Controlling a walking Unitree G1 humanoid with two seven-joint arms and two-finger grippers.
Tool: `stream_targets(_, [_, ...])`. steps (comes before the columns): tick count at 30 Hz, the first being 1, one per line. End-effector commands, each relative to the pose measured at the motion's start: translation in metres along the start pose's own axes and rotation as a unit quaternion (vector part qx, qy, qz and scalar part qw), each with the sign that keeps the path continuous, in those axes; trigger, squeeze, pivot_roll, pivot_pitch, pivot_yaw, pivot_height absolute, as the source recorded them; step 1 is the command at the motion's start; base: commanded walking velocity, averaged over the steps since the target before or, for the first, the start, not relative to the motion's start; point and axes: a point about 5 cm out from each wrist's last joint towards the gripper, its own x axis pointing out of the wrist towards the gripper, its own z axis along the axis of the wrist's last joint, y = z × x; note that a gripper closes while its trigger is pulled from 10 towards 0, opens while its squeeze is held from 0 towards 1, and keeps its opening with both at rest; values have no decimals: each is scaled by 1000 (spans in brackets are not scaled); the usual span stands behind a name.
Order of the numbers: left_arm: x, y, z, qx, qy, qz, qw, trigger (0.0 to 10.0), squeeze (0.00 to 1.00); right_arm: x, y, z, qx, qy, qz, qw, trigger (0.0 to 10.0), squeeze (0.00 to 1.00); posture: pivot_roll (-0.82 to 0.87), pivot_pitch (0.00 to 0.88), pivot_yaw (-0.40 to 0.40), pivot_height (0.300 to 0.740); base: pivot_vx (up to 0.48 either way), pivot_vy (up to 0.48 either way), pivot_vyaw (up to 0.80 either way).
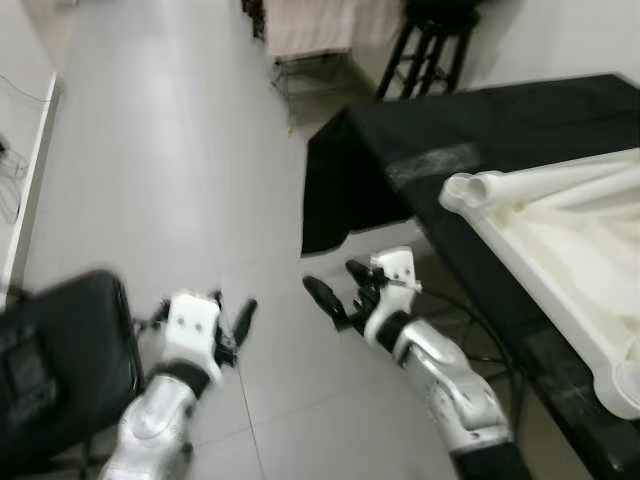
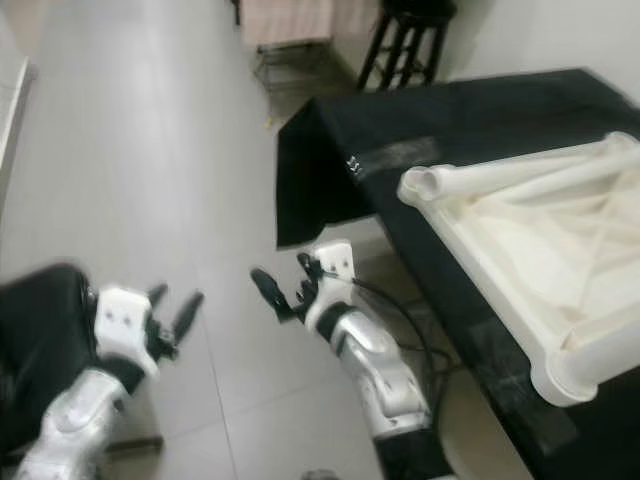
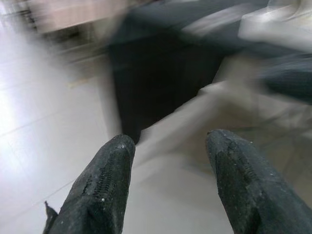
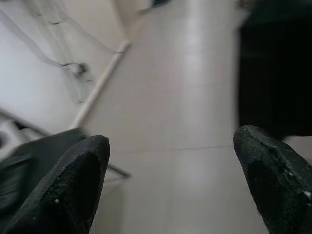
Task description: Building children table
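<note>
A white children's table (image 1: 520,262) lies upside down on a black-covered table (image 1: 470,120) at my right. A white tube-shaped leg (image 1: 545,182) lies along its far edge. My left gripper (image 1: 232,312) is held low over the grey floor, well left of the black table, open with nothing between its fingers (image 3: 102,190). My right gripper (image 1: 338,282) hovers near the black cloth's hanging corner, also open and empty, with its fingertips (image 4: 73,185) wide apart. Neither gripper touches the white table.
A black chair (image 1: 60,360) stands at my lower left, close to the left arm. A black stool (image 1: 432,45) and a wire rack (image 1: 305,85) stand at the back. Cables (image 2: 425,345) trail under the black table. A white wall base (image 1: 30,190) runs along the left.
</note>
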Motion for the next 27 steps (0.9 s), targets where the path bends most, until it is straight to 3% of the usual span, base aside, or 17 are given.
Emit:
stream_targets(1, [-5,5,-5,-5,11,11,1000,10000,0,3,9,-2,5,-2,19,1000,10000,0,38,200,-78,740,259,0,0])
stream_targets(19, [0,37,12,-4,-17,65,998,10000,0,4,23,6,-10,-32,70,997,10000,0,61,182,-56,740,260,0,0])
stream_targets(27, [3,38,16,-3,-27,63,998,10000,0,4,23,5,-10,-34,73,997,10000,0,70,174,-59,740,271,0,0])
